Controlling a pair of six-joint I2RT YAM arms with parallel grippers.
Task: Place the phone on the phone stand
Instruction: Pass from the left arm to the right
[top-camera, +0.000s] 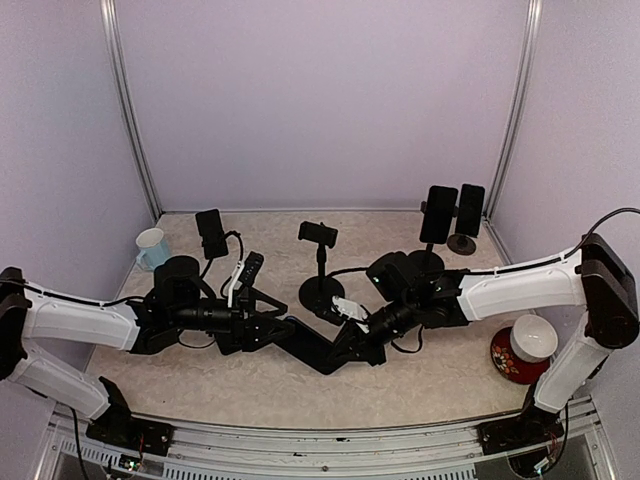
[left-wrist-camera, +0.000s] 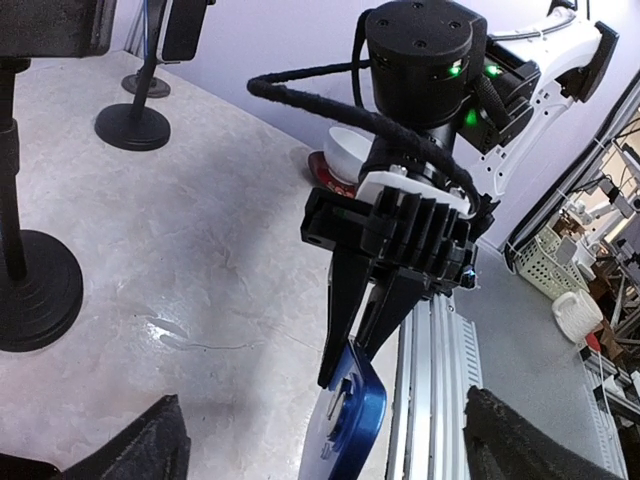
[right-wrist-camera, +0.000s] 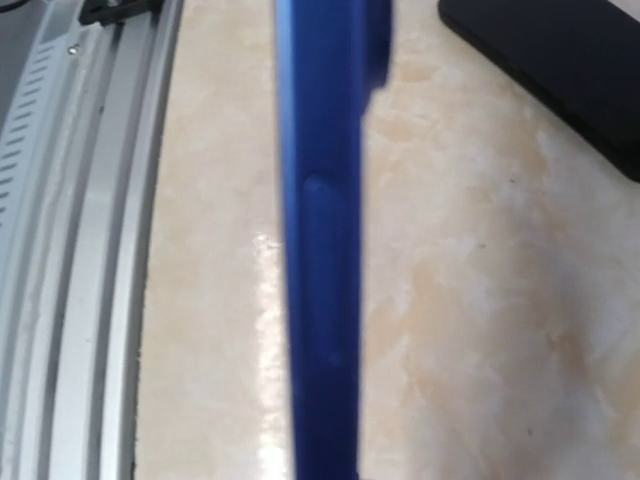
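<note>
Table (top-camera: 200, 385): beige, marbled top, with a metal rail along the 6 o'clock edge.
Right arm (top-camera: 520, 285): white, reaching in from 3 o'clock toward the middle.
Left arm (top-camera: 80, 322): white, reaching in from 9 o'clock to meet it.
Phone stand (top-camera: 320, 270): black, with a round base, a thin post and a clamp on top, standing at the centre of the table.
Neighbouring stand (top-camera: 461, 243): at 2 o'clock, with a dark handset (top-camera: 470, 208) upright on it.
Right gripper (left-wrist-camera: 352, 360): clamped tight on the top edge of the phone, fingers pointing down.
Left gripper (left-wrist-camera: 335, 450): spread wide and gripping nothing, its fingers (left-wrist-camera: 150, 445) either side of the phone without touching it.
Phone (left-wrist-camera: 352, 420): blue, held on edge by the right gripper alone, at about 6 o'clock of the phone stand's base and apart from it; whether it touches the table cannot be told.
Bowl (top-camera: 533, 338): white, on a red plate (top-camera: 503, 360) at 4 o'clock.
Mug (top-camera: 152, 248): pale, at 10 o'clock.
</note>
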